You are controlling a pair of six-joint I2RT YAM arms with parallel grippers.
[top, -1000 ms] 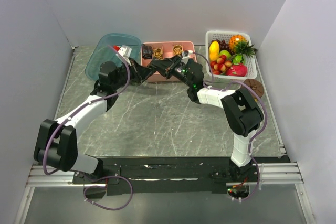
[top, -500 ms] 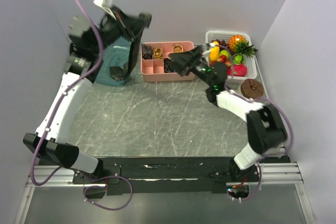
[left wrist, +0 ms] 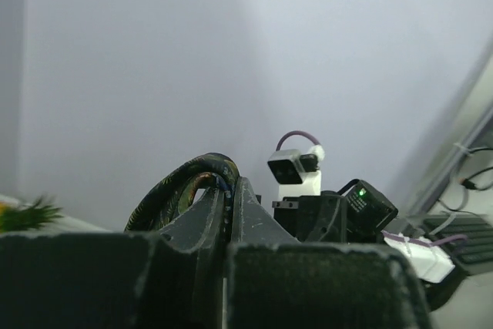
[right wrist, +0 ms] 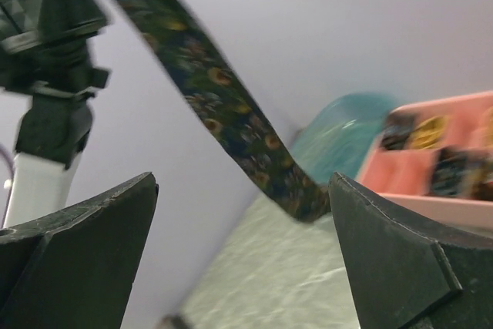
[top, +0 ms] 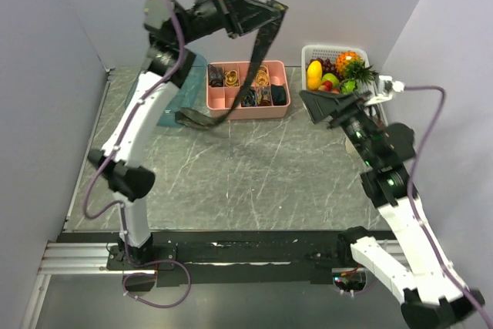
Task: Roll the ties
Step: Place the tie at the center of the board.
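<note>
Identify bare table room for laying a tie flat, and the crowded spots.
Bare: the wide stretch of table between the pink tray and the near edge. Crowded: the back edge, with tray, fruit basket and the hanging tie.

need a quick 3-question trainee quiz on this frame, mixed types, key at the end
1. True or false: the right jaws are shut on the tie.
2. Which arm holds the tie up in the air?
3. The tie's lower end: A) lies on the table; B) is draped over the right arm; C) hangs clear in mid-air.
Key: 1 false, the right jaws stand open and empty. 2 the left arm. 3 C.
</note>
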